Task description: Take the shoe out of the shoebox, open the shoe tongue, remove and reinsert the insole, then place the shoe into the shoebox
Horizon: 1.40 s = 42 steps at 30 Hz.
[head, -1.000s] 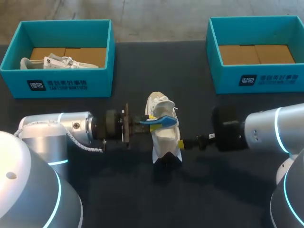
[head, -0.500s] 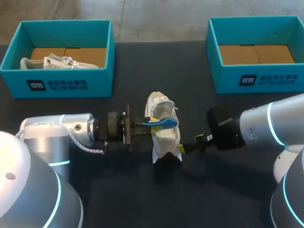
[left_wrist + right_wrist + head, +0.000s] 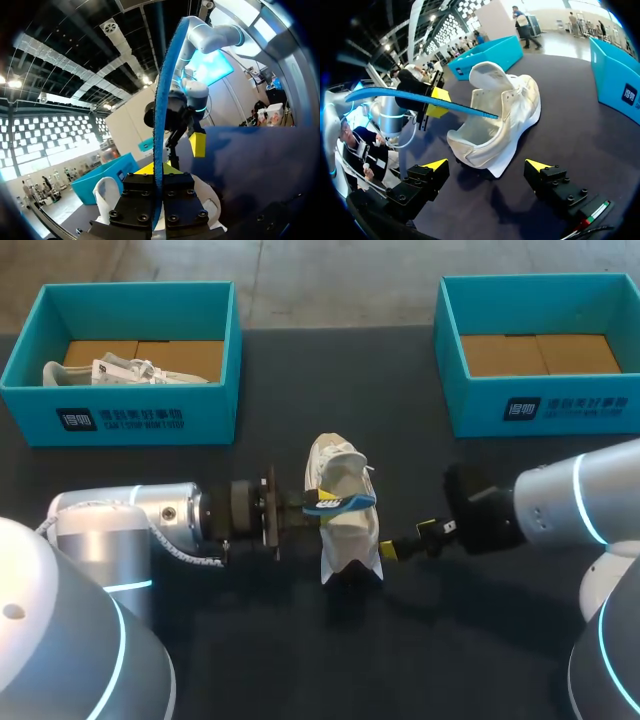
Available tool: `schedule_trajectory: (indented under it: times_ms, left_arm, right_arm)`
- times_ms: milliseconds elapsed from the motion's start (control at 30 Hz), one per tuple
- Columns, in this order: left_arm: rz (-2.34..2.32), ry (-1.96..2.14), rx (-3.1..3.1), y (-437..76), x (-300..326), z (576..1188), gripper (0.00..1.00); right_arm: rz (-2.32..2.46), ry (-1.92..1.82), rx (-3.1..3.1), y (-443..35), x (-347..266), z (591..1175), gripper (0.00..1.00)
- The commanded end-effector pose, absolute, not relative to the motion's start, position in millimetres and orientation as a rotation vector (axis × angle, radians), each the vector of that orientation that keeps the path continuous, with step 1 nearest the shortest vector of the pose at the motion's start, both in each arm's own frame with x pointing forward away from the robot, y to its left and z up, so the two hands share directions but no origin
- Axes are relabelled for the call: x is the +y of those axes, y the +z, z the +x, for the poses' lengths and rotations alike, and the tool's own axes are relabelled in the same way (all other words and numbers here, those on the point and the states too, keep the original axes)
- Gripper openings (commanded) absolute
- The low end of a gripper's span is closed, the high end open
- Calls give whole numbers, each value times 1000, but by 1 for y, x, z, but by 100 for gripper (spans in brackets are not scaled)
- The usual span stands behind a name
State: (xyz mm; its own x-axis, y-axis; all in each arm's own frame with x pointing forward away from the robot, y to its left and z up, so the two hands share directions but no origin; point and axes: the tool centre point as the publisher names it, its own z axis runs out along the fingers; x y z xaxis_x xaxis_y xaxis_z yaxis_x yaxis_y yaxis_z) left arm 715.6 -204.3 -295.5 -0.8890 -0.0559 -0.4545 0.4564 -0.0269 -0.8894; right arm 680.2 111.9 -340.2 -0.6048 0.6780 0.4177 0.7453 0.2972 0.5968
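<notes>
Just ahead of right gripper (image 3: 486, 165), white shoe (image 3: 506, 111)

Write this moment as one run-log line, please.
left tool: shut on blue insole, tip at shoe opening | right tool: open, near shoe heel | shoe: on table

- The dark bench (image 3: 280, 660) bears a white shoe (image 3: 345, 530) at its middle.
- Left shoebox (image 3: 130, 418) stands beyond the shoe.
- Right shoebox (image 3: 545, 408) likewise.
</notes>
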Motion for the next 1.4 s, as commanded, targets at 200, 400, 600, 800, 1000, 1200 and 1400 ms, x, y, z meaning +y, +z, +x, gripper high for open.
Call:
schedule_trajectory:
  times_ms: [200,400,600,800,1000,1200,1400]
  left_arm:
    - [435,-1959,1891,-310,-208,721,0]
    - [424,-1945,1902,-316,-207,722,0]
    - [415,-1927,1895,-322,-207,726,0]
    - [402,-1905,1906,-330,-207,733,0]
    - [359,-1894,1919,-333,-208,738,0]
    - [343,-1875,1940,-335,-209,741,0]
    - [332,-1870,1939,-333,-208,742,25]
  right_arm:
    - [-1350,-1212,-2443,-345,108,679,100]
    - [-1360,-1205,-2432,-348,107,676,100]
    - [-1376,-1206,-2417,-352,105,673,100]
    - [-1388,-1208,-2403,-355,104,671,100]
    - [-1397,-1202,-2392,-358,105,670,100]
    - [-1404,-1197,-2382,-361,105,668,100]
    - [-1403,-1195,-2379,-362,105,667,100]
